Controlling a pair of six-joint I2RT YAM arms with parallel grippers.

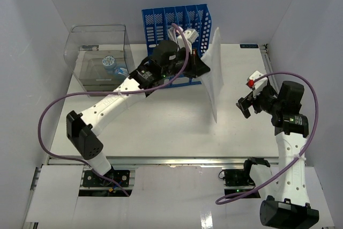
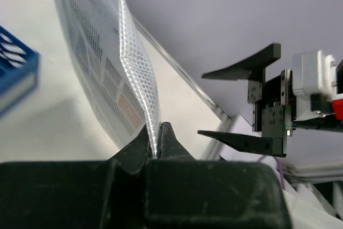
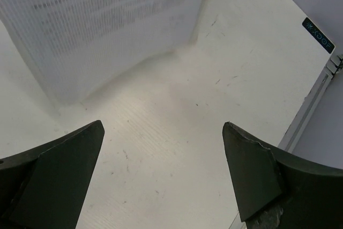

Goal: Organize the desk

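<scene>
The white table [image 1: 161, 132] fills the top view. It is heavy and stiff, a thing to tidy and not to lift. Near its centre, a little toward 1 o'clock, a mesh pouch [image 1: 214, 73] stands upright, and the left jaws are pinching its side edge from 9 o'clock. The pouch looks light, thin and floppy, so I think a hold close to an edge seam is best. The right jaws are spread wide and hold nothing, at 3 o'clock, well apart from the pouch. The blue file rack [image 1: 177, 17] is at 12 o'clock.

White arms [image 1: 107, 105], black joints [image 1: 83, 135], looping purple cables [image 1: 39, 132].
</scene>
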